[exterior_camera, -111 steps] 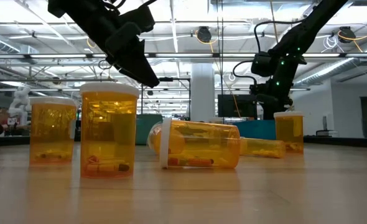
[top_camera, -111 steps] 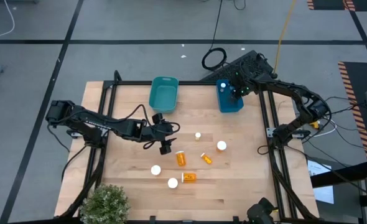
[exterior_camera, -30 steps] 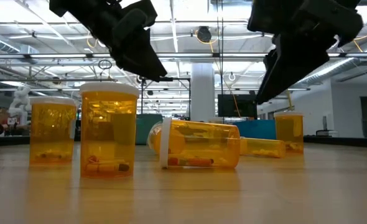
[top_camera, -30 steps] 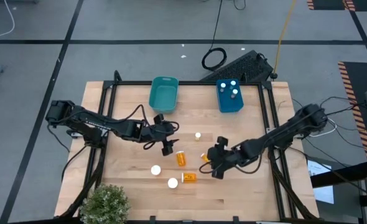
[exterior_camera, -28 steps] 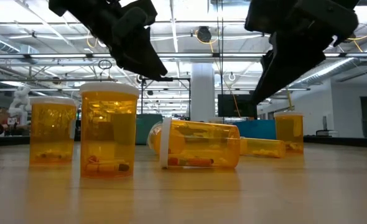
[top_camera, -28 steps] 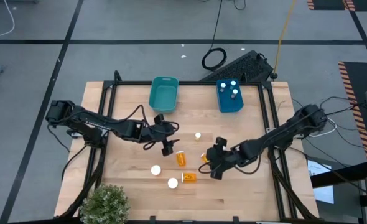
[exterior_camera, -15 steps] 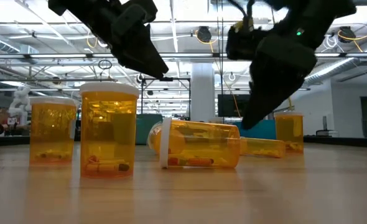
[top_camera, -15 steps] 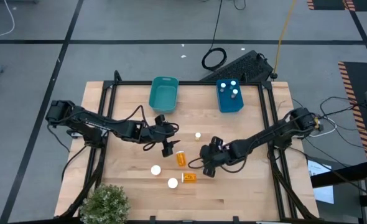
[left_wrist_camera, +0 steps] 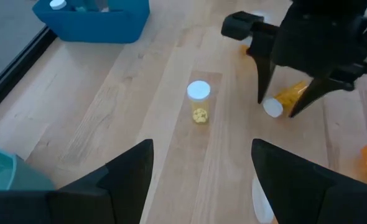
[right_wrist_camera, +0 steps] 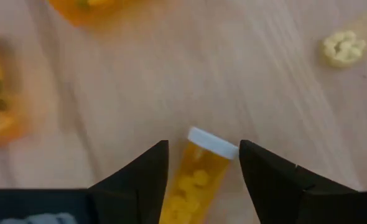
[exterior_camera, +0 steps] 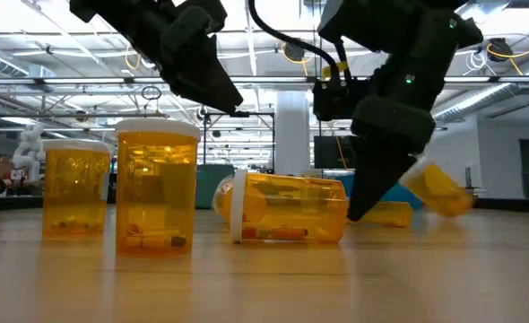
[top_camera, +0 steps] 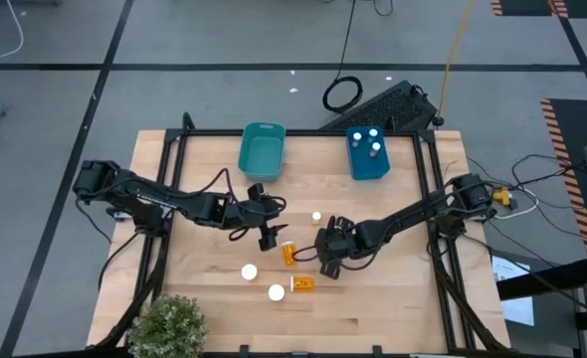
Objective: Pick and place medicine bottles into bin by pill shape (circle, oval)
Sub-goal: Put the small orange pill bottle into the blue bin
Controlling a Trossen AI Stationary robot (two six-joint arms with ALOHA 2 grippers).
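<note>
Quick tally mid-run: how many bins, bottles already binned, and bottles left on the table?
teal bin: 1
blue bin: 1
bottles in blue bin: 3
bottles on table: 7, one tilted, seen clearly only in the low view
Total: 12

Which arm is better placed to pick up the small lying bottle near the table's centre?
The right. Its gripper is open and already straddles the lying bottle, one finger on each side. The left gripper hovers open farther off, over other bottles.
</note>
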